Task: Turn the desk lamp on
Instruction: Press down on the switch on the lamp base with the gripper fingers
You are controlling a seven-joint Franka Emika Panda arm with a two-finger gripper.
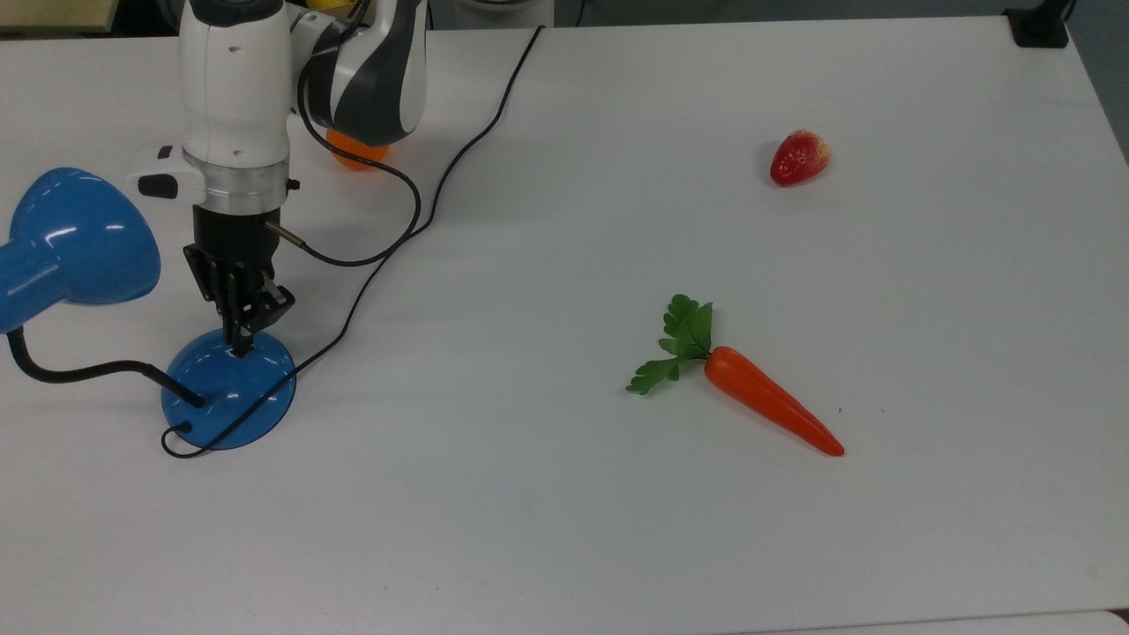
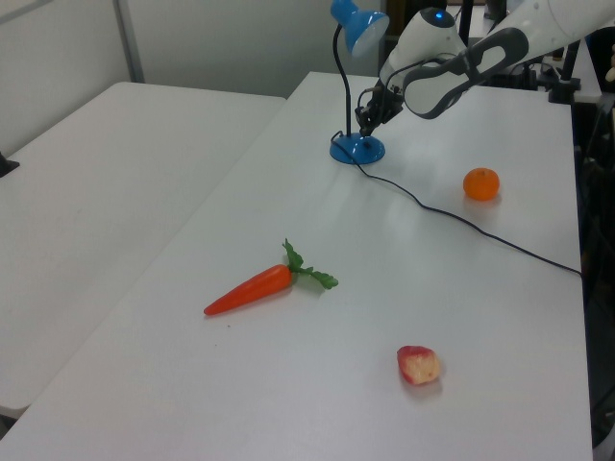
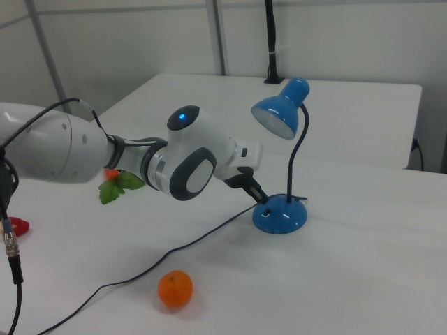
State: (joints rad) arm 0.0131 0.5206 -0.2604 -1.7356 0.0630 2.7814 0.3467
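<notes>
Top view first: the glossy blue desk lamp with its bell-shaped shade [image 1: 78,236] is seen at the top view's far left, its thin black bendable neck [image 1: 79,370] curving down into the round domed blue base [image 1: 228,392] on the white table [image 1: 617,529]. No containers are seen on the table; everything lies loose on the surface.

Now the black two-finger gripper [image 1: 240,339]: it is slanted down onto the upper part of the base, and its tip is seen touching the dome at the spot of the small black switch. The jaws are drawn together, narrow, with nothing gripped between them. In the right view the gripper [image 3: 262,197] is seen slanting down onto the near edge of the base [image 3: 279,216], and in the left view the gripper [image 2: 366,123] is set just above the base [image 2: 356,149].

A black cord [image 1: 459,150] is trailed from the base across the table toward the top edge of the top view. A round orange fruit [image 1: 353,157] is partly hidden behind the arm. Well apart, an orange plastic carrot with green leaves [image 1: 767,406] and a red strawberry-like fruit [image 1: 799,157] are lying on the table.
</notes>
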